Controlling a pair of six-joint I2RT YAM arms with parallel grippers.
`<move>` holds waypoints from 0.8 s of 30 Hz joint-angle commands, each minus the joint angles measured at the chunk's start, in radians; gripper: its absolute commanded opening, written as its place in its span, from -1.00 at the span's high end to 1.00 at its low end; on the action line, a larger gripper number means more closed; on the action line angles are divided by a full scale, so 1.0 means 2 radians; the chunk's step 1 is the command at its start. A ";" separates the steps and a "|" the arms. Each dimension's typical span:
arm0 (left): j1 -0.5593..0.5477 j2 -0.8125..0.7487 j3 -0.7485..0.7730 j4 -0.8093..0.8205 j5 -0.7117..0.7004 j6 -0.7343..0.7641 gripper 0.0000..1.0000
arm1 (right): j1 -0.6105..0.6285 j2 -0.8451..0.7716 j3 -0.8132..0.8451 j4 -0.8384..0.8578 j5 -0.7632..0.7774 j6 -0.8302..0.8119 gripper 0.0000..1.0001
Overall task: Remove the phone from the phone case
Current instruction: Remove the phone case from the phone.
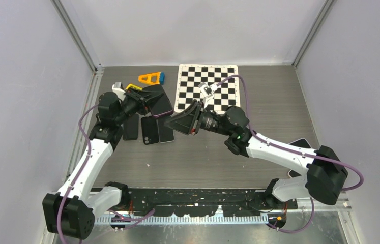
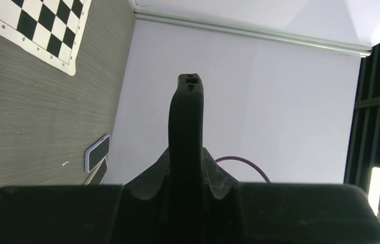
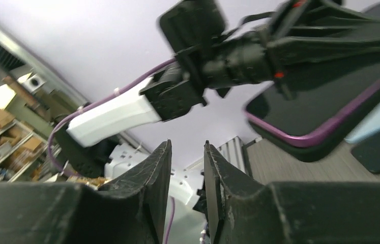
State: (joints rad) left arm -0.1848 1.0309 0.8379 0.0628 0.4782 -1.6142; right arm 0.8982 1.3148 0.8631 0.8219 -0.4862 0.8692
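A phone with a purple rim [image 1: 163, 108], seated in a black phone case [image 1: 152, 92], hangs tilted above the table at the back left. My left gripper [image 1: 144, 100] is shut on one end of it. In the left wrist view the phone case [image 2: 187, 117] stands edge-on between the left gripper's [image 2: 186, 152] jaws. My right gripper [image 1: 170, 123] points left, just right of and below the phone, apart from it. In the right wrist view the right gripper [image 3: 186, 145] is open with nothing between its fingers, and the phone [image 3: 325, 101] hangs at the upper right.
Several dark phones [image 1: 144, 129] lie flat under the held one. A chessboard mat [image 1: 223, 76] lies at the back. An orange triangle [image 1: 151, 78] and a yellow part [image 1: 133, 87] sit back left. Another phone [image 1: 299, 143] lies at the right.
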 commanded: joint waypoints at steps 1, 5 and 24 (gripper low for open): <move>0.001 -0.033 -0.005 0.037 -0.023 -0.047 1.00 | -0.001 0.020 0.027 -0.033 0.083 -0.003 0.26; 0.001 -0.034 -0.025 0.051 -0.024 -0.080 1.00 | -0.001 0.035 0.046 -0.051 0.118 0.003 0.22; 0.001 -0.039 -0.047 0.059 -0.034 -0.120 1.00 | -0.001 0.049 0.036 0.013 0.060 0.048 0.99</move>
State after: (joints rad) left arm -0.1799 0.9897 0.7418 0.0784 0.4046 -1.8290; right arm 0.8955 1.4372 0.9165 0.7567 -0.3321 0.9443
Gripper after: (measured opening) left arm 0.175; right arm 0.022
